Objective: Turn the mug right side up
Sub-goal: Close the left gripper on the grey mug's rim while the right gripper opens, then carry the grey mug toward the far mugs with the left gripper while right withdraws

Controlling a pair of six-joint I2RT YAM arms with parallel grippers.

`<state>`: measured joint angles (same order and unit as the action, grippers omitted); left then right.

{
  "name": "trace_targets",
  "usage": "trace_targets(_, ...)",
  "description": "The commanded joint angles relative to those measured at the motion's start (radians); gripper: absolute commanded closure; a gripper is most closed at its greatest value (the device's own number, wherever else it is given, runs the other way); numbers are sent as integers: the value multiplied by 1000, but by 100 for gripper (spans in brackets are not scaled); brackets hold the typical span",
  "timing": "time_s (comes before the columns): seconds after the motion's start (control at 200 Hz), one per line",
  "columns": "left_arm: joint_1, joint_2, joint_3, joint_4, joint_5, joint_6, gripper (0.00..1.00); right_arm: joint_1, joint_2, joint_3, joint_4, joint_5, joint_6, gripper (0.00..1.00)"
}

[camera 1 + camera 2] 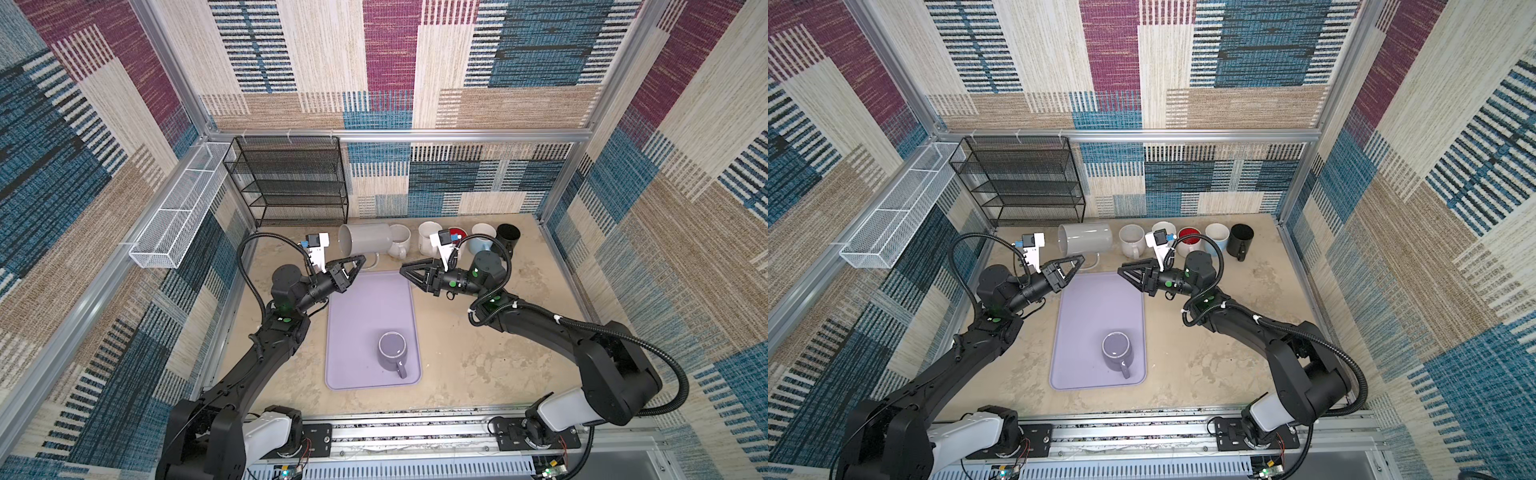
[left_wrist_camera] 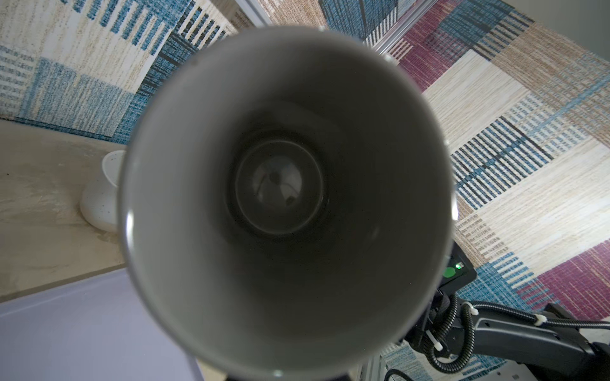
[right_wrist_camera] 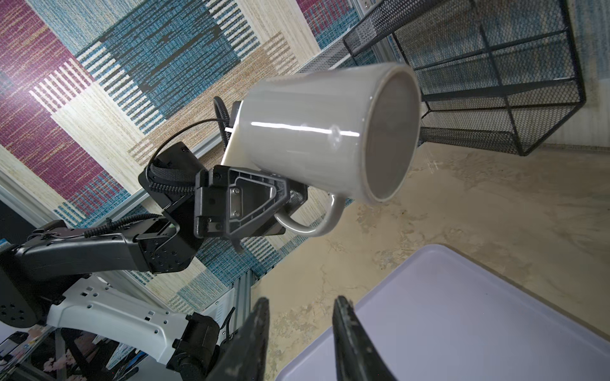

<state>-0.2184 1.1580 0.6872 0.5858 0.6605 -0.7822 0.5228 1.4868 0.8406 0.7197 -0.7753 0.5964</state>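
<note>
The left pincer (image 3: 290, 196) is shut hard on the handle (image 3: 317, 227) of the grey mug (image 3: 310, 132), so the left arm has the task's thing. It holds the mug clear of the tabletop (image 1: 478, 353), just past the far left corner of the lilac tray (image 1: 365, 307). From that grip the mug body rises on the far side of the pincer, with the handle hanging on the near, lower side.

What matters is the long axis. In both top views the grey mug (image 1: 368, 237) (image 1: 1086, 237) lies about level, running left to right. Its mouth opens left, toward the left arm, whose wrist view looks straight down the bore. Its flat base faces right.

The right pincer (image 3: 298, 301) is partly open and holds nothing. It hovers over the tray's far right corner, near the mug's base but apart from it.

Judged from this, the mug is about halfway round, and the mouth should swing up through roughly a quarter turn before the base can be set down.

Beyond lie a row of mugs (image 1: 428, 239) at the far edge — well below the raised mug, so the swing has room there — and a purple mug (image 1: 392, 351) standing on the tray's near end.
</note>
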Motion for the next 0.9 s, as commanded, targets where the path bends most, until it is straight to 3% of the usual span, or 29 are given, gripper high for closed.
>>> trace_targets(0.0,-4,-1,43,-82,-37,66,100,-3,-16,-12,-9,19,-9,65)
trace_targets(0.145,-5,16,127,-297,-73,105,100,-6,-46,-52,-16,32,-10,65)
trace_targets(0.897,-62,217,398,-751,-366,342,100,-13,-99,-110,-32,61,-11,66)
